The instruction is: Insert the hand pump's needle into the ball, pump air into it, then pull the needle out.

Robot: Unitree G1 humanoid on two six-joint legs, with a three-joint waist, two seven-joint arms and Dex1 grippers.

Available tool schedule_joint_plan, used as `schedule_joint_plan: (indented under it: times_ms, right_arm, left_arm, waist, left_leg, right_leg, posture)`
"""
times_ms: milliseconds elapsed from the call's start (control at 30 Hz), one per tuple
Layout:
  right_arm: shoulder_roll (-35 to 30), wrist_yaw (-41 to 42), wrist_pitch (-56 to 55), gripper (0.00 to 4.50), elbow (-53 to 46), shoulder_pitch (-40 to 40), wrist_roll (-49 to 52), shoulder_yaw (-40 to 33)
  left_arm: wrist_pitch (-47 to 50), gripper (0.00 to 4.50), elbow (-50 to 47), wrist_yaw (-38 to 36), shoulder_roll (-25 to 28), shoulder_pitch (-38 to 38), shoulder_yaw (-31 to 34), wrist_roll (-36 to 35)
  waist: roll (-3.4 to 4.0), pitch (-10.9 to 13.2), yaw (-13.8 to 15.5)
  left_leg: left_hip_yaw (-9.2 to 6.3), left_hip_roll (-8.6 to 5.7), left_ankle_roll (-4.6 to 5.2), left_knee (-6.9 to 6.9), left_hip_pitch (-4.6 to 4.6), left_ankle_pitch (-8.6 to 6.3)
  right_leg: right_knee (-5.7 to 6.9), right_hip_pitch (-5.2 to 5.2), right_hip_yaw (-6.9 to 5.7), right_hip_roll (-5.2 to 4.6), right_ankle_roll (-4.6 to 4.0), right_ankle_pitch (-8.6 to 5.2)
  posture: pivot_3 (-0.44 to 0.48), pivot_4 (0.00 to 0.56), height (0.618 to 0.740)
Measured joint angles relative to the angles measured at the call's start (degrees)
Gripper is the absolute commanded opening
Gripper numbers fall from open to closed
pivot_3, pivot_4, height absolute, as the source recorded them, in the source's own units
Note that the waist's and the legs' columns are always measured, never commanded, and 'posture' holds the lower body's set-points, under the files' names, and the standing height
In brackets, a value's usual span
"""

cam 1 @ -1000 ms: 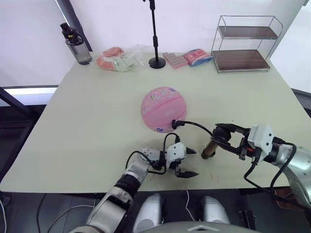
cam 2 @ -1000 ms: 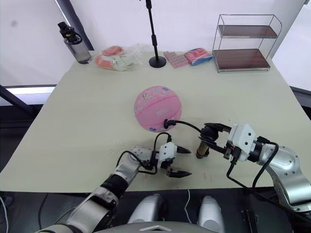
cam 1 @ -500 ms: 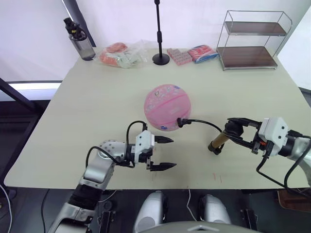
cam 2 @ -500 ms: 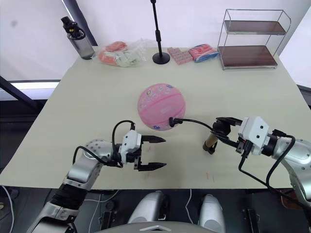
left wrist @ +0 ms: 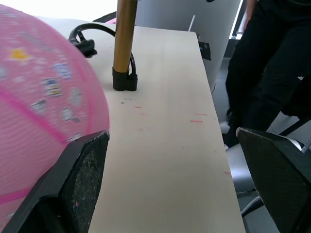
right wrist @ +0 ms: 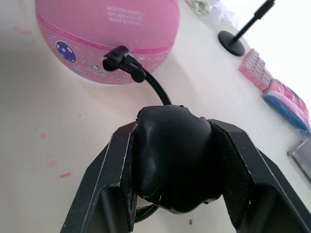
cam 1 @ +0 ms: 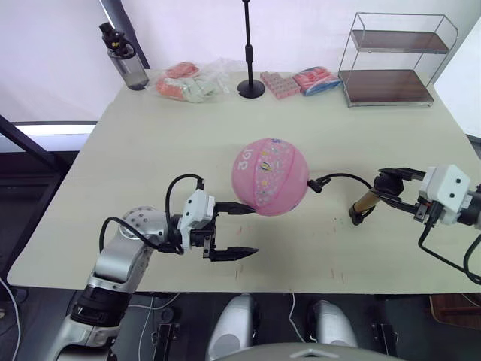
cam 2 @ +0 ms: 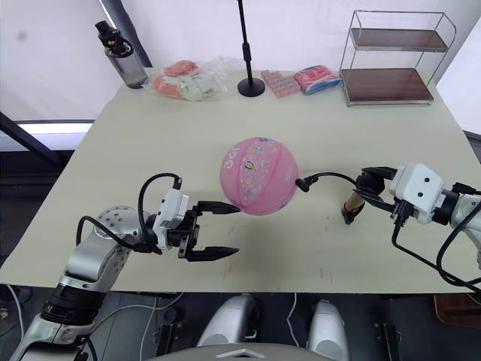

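Your left end effector [cam 1: 229, 230] sits low over the pale beige desk [cam 1: 150, 150] with its two black fingers spread wide; the upper fingertip [cam 1: 244, 210] is touching or almost touching the near-left side of the pink patterned rubber ball [cam 1: 270, 176]. The ball rests near the desk's middle. On its right side you can see the small black needle fitting [cam 1: 314, 184] close against the ball; whether it is still inserted cannot be told. From it the thin black hose [cam 1: 342, 177] curves to the short bronze-gold hand pump [cam 1: 364, 203], which stands tilted on the desk. Your right end effector [cam 1: 392, 197] is clamped around the pump's black top end [right wrist: 171, 150].
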Motion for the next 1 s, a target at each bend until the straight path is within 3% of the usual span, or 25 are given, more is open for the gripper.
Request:
schedule_joint_plan:
  times_ms: [333, 667, 967, 1000]
  right_arm:
    - [-0.8, -0.4, -5.2, 1.71, 4.2, -6.3, -10.0, 2.6]
    - [0.1, -4.0, -20.9, 1.71, 2.8, -3.2, -24.0, 8.5]
    - [3.4, -6.9, -24.1, 1.71, 1.7, -2.3, -28.5, 11.8]
    - [3.4, -6.7, -24.3, 2.47, 1.6, -2.1, -28.4, 12.0]
  left_arm:
    - [0.2, 4.46, -0.1, 0.5, -0.5, -0.5, 0.0, -0.4]
    - [0.3, 4.46, -0.1, 1.0, -0.7, -2.0, 0.7, -1.9]
    - [0.5, 4.46, -0.1, 0.9, -0.3, -2.5, 1.8, -2.8]
    - [0.5, 4.50, -0.1, 0.9, 0.0, -2.6, 2.2, -3.1]
  waist:
    - [-0.04, 0.4, -0.3]
    - [-0.06, 0.5, -0.5]
    - [-0.08, 0.5, -1.6]
    - [-0.08, 0.5, -1.6]
  left_leg:
    - [0.20, 0.04, -0.14, -0.03, -0.06, 0.08]
    - [0.21, 0.06, -0.34, -0.03, -0.03, 0.20]
    - [0.15, 0.22, -0.51, -0.02, 0.10, 0.30]
    - [0.15, 0.22, -0.52, -0.02, 0.12, 0.30]
  right_leg:
    - [0.02, -0.04, -0.01, 0.09, 0.01, 0.00]
    - [0.08, -0.03, 0.00, 0.12, 0.02, 0.00]
    - [0.38, -0.04, 0.02, 0.28, -0.01, -0.01]
    - [0.44, -0.05, 0.02, 0.28, -0.02, -0.02]
  posture:
    - [0.000, 0.150, 0.736]
    - [0.000, 0.150, 0.736]
    - [0.000, 0.150, 0.736]
    - [0.000, 0.150, 0.736]
